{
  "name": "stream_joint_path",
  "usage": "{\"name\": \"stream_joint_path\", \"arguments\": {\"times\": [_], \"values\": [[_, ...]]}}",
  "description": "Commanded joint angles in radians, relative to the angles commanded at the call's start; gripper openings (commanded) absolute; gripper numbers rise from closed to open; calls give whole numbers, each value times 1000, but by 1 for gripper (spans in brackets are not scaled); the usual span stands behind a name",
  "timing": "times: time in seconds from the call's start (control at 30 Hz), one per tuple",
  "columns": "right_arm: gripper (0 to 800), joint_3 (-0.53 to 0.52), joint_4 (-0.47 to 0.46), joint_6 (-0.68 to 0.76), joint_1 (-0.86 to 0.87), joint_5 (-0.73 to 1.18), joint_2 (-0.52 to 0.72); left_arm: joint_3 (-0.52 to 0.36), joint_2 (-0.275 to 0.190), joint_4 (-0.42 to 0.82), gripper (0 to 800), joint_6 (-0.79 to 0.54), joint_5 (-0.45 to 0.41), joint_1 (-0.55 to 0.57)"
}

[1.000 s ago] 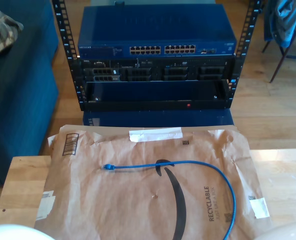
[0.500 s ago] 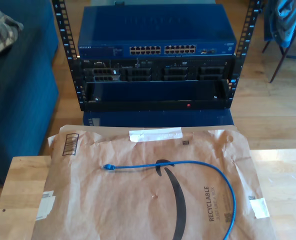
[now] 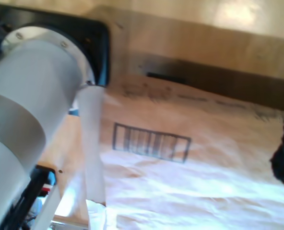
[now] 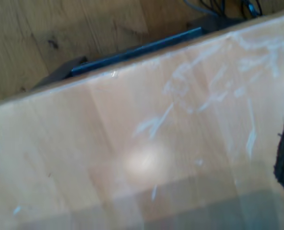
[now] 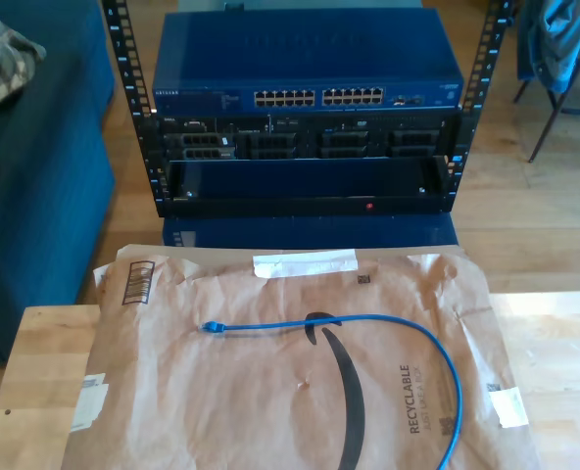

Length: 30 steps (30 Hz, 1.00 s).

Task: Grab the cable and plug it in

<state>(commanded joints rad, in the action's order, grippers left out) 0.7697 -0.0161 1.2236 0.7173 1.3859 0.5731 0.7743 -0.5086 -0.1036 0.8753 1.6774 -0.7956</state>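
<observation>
The thin bright blue cable [image 5: 212, 326] curves across the brown paper mailer [image 5: 270, 392] on the pale wooden tabletop [image 5: 45, 362], lower centre of the exterior view, its small plug [image 5: 212, 328] pointing towards that view's left. Both hands are wide open.

Wood plank floor [image 5: 525, 206], blue sofa [image 5: 35, 196] at ext. view's left, chair [image 5: 555, 69] top right, daylight

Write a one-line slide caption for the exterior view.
Blue network cable lies loose on a brown paper mailer, its plug pointing toward the exterior view's left, before a rack-mounted network switch.
</observation>
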Motion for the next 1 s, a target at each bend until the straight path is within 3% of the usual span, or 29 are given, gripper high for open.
{"name": "stream_joint_path", "arguments": {"times": [0.17,0.37,0.53,0.8,1.0], "values": [[798,89,9,183,-238,97,2,23,5,-14,800,68,0,91],[797,176,161,336,-407,126,-5,106,54,-114,799,94,8,121],[797,253,187,423,-535,124,-68,147,75,-178,799,100,9,133],[797,399,195,535,-707,120,-216,190,89,-206,800,198,9,244],[797,437,328,545,-726,104,-273,203,89,-287,799,272,9,305]]}}
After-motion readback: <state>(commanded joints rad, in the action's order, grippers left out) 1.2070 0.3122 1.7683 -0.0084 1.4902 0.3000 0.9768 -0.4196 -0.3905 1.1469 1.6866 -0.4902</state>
